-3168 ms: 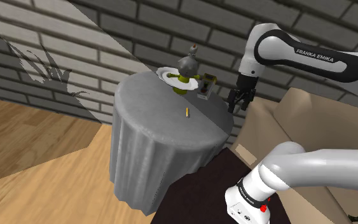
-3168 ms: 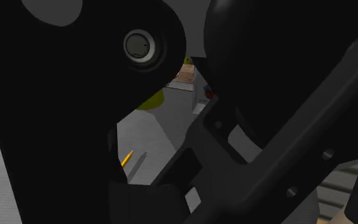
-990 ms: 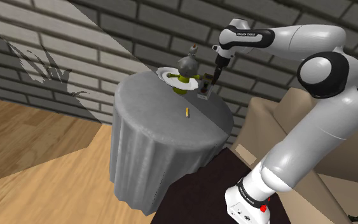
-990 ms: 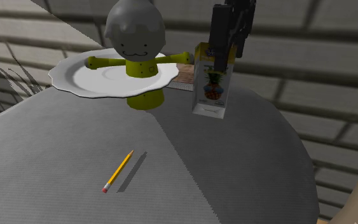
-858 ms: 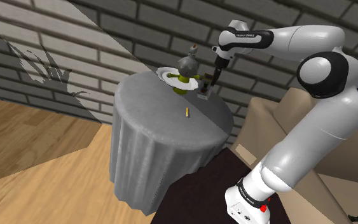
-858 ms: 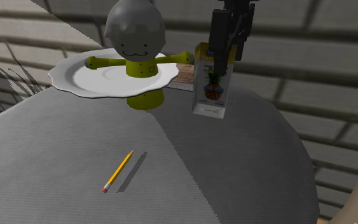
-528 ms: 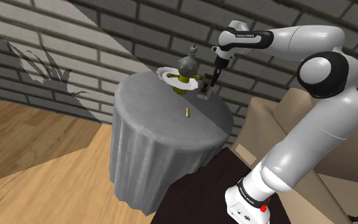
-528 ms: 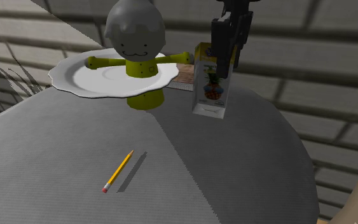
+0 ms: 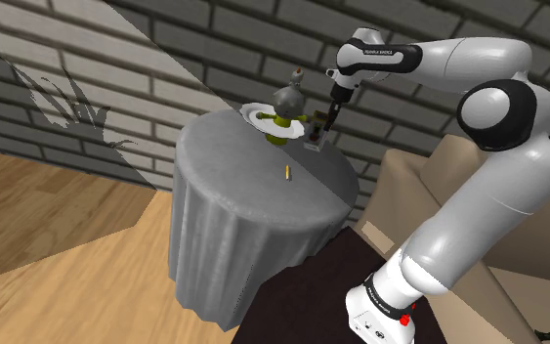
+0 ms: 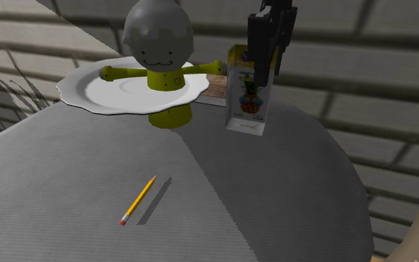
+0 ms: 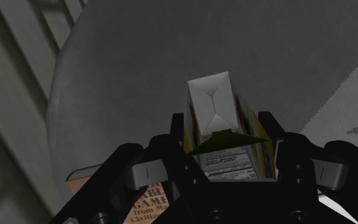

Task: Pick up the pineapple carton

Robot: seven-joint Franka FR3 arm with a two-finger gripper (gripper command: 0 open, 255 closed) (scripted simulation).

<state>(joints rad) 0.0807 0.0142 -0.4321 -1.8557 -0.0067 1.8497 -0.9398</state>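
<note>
I have the hand (image 10: 262, 71) closed on the upper part of the pineapple carton (image 10: 246, 104). In the wrist view its two fingers (image 11: 176, 137) press against opposite side faces just below the folded top. The carton stands upright near the far edge of the round tabletop (image 10: 274, 193), just beside the plate (image 10: 77, 89) with the yellow doll (image 10: 159, 71) and well apart from the pencil (image 10: 138, 199). I cannot tell whether its base rests on the cloth or hangs just clear of it.

I judge the carton light to middling in weight, depending on how full it is. Its walls look thin and would likely buckle under a hard squeeze, and the printed faces look smooth enough to slip. A hold this high leaves most of the body hanging below the fingers, so it may swing or pivot if I move fast. I'd keep the squeeze moderate, stay flat on the two broad faces and lift straight up, away from the doll's outstretched arm.
</note>
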